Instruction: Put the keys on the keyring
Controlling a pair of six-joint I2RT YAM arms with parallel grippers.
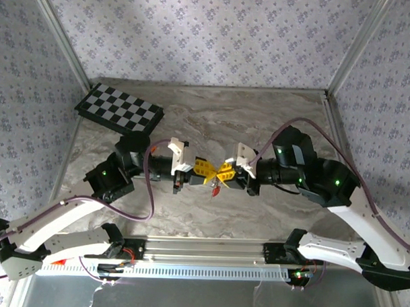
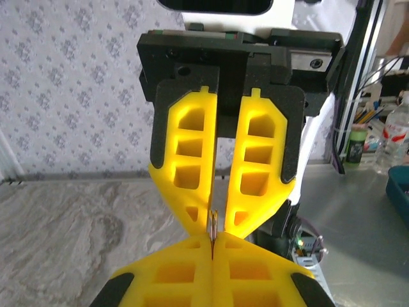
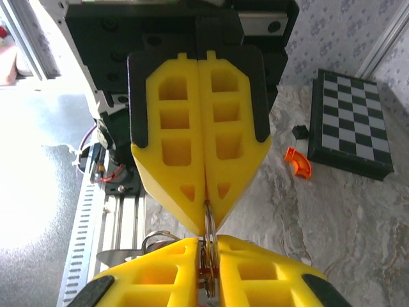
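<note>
Checkerboard [image 1: 119,109] lies far left on the marble table [image 1: 260,122]. At mid-table my left gripper [image 1: 209,172] has its yellow jaws pressed flat together on the thin keyring [image 3: 208,220]. A red key [image 1: 216,189] hangs just beneath. My right gripper [image 1: 222,173] meets the left tip to tip, jaws still closing around the same ring. Off the table's right side stands a bottle [image 2: 397,131], its label too blurred to read.

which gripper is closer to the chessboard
Left. The left gripper and right gripper meet tip to tip, the left pinching the keyring and the right still closing around it. The chessboard lies far left, on the left gripper's side, with the right gripper farther off, beyond the left one.
</note>
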